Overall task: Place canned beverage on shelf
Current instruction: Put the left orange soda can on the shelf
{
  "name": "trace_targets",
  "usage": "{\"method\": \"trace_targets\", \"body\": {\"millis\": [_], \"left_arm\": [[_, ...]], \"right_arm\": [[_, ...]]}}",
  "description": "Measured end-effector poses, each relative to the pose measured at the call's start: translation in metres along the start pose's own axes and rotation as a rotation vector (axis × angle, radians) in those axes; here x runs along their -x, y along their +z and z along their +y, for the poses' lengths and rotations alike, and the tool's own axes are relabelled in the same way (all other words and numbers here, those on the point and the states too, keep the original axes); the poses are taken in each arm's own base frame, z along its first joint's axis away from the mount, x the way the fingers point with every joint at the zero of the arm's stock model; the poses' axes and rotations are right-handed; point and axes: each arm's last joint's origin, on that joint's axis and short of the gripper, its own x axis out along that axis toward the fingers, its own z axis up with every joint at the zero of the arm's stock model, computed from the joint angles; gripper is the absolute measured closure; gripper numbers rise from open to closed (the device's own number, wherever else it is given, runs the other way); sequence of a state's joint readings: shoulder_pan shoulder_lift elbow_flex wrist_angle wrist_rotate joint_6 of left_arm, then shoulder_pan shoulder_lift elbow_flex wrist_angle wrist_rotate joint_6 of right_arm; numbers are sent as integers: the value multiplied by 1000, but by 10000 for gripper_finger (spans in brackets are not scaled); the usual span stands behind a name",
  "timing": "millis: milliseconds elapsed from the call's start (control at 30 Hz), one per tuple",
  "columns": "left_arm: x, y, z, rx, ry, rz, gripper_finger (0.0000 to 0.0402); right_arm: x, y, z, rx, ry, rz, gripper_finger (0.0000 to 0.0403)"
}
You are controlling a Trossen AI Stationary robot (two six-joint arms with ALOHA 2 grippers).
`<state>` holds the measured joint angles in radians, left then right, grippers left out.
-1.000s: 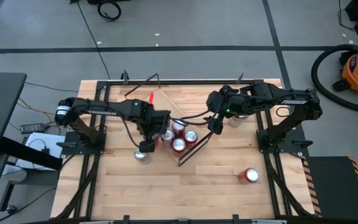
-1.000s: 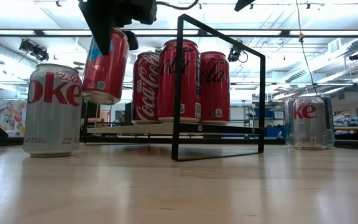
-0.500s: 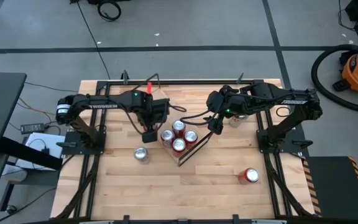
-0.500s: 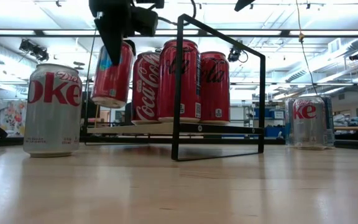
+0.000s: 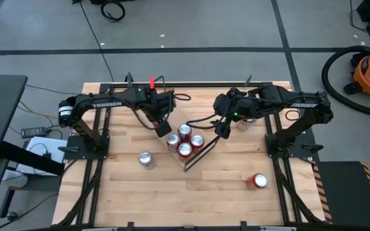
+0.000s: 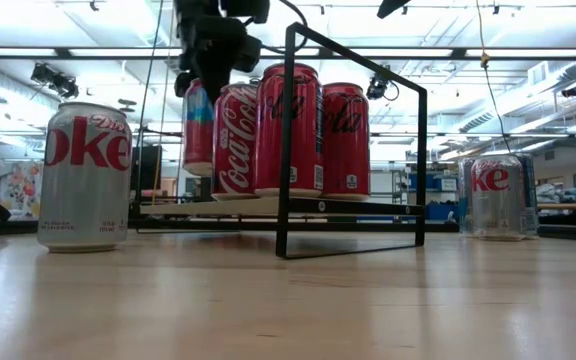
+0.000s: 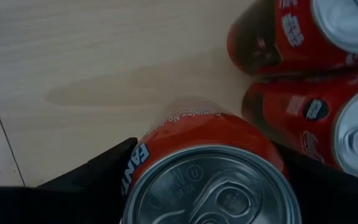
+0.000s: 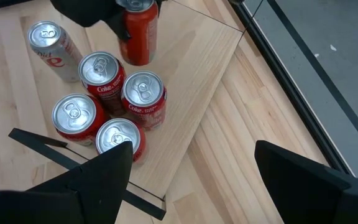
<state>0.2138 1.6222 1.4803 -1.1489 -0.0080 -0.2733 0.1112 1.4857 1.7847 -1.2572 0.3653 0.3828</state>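
L gripper (image 5: 160, 122) gripped a red can (image 8: 136, 34) over the shelf (image 8: 197, 68), not yet set down.
Four cans (image 5: 184, 141) stood at shelf's near end; held can hung just beside them. R gripper (image 5: 221, 128) waited, fingers wide apart, empty. Loose cans left on bench.

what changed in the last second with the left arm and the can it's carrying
The left gripper, still shut on the red can, carried it from beside the silver Diet Coke can toward the table's far side and over the shelf plank, behind the cans standing there. Those four red cans, the loose cans and the right gripper stayed put.
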Motion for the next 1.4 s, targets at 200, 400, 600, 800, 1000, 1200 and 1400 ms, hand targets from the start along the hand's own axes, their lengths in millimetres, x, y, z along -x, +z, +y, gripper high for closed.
{"method": "trace_targets", "body": {"millis": [200,400,600,800,1000,1200,1400], "left_arm": [[0,1,0,24,21,-16,79],[-17,-9,2,-3,36,46,79],[-24,-9,-4,-17,7,19,79],[-24,-7,-5,-17,-4,-5,79],[-24,-4,-6,-32,-10,-35,79],[-24,2,0,-36,-16,-80,79],[-24,6,11,-14,-4,-93,79]], "right_arm": [[0,0,0,-2,2,-5,55],[0,0,0,-7,2,-4,55],[0,0,1,-5,4,-3,55],[0,0,1,0,4,-3,55],[0,0,1,-2,4,-3,55],[0,0,1,-4,5,-5,55],[0,0,1,-6,5,-6,55]]}}
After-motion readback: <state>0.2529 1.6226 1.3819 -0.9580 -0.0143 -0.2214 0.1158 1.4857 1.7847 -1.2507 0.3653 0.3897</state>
